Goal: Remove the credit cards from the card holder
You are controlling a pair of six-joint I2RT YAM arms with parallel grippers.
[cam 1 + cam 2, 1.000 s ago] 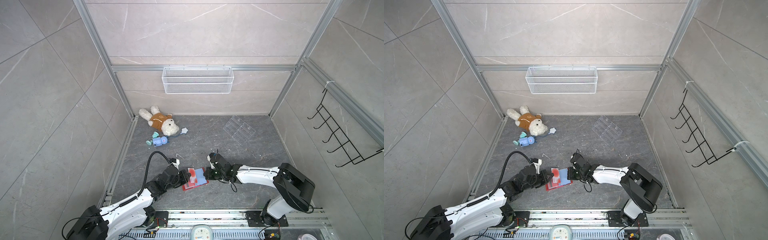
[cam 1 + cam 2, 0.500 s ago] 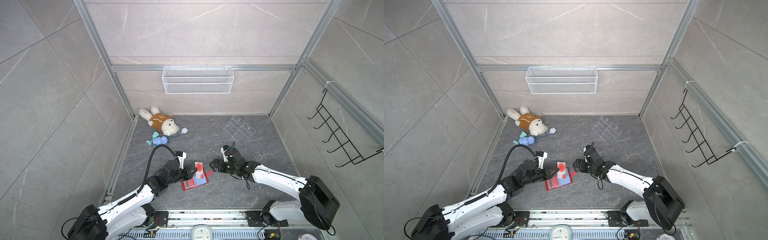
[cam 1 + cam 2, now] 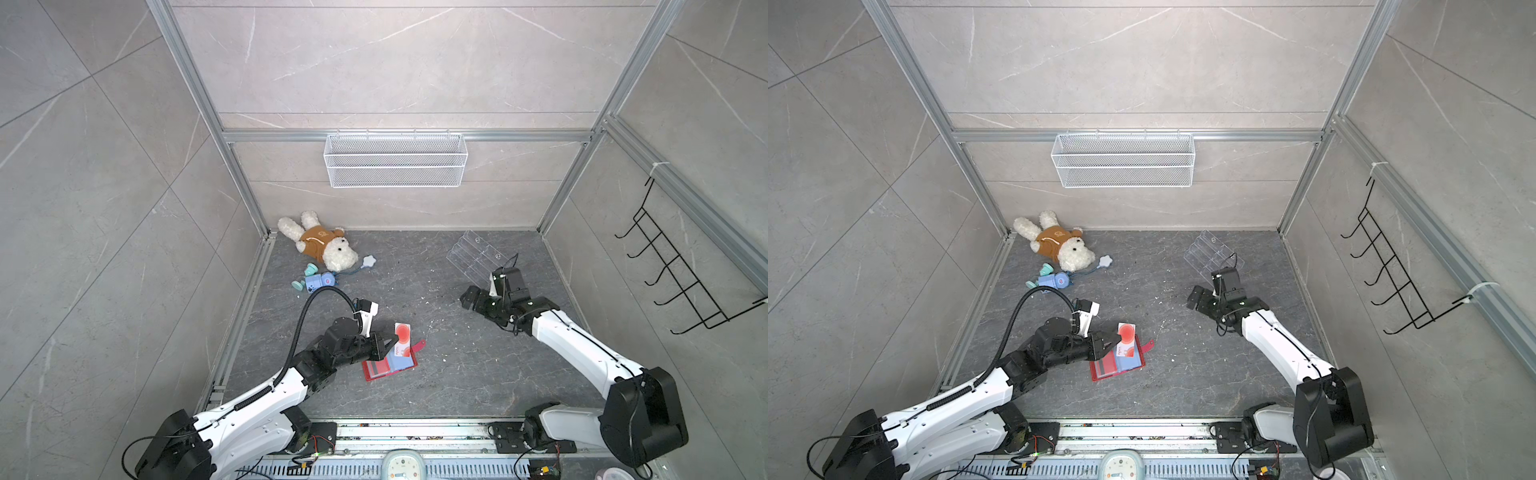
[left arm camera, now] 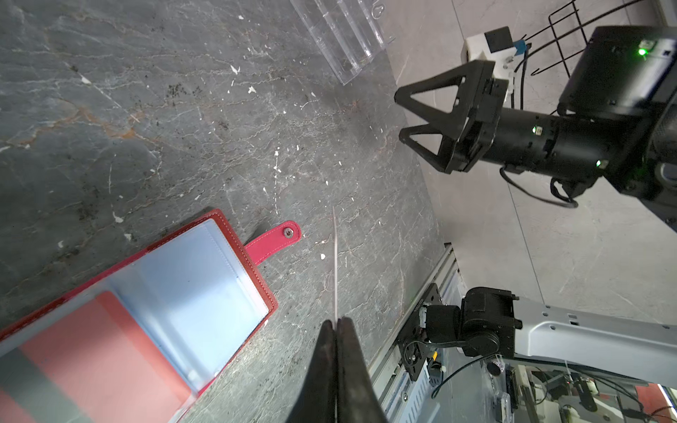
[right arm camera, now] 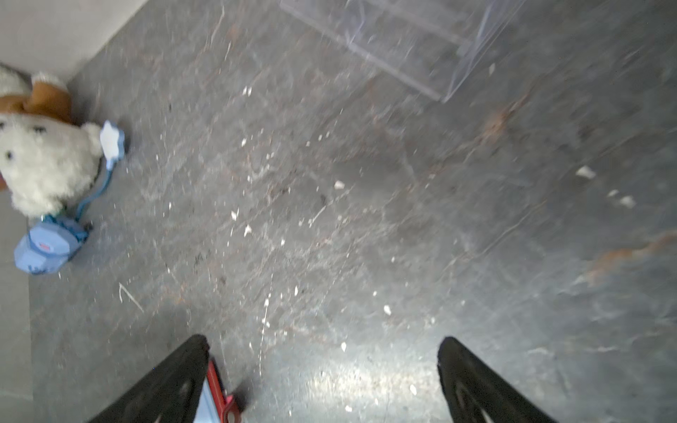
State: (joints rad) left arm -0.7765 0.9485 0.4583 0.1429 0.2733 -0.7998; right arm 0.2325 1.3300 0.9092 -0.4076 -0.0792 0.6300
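Holding one credit card (image 3: 402,337) out of the card holder (image 3: 388,369), your left gripper (image 3: 390,345) is pinched tight on the card's edge.
You have the card holder lying open and flat on the floor (image 3: 457,374) at about 6 o'clock in both top views, strap out. Your right gripper (image 3: 468,298) hangs at 2 o'clock from it, jaws wide apart and empty, near the clear stand (image 3: 473,257). The plush toy (image 3: 324,245) lies at 11 o'clock.

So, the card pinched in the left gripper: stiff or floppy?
Probably stiff: the credit card juts straight from the left gripper, held by one edge, no sag. Likely light: edge-on in the left wrist view it is hair-thin.
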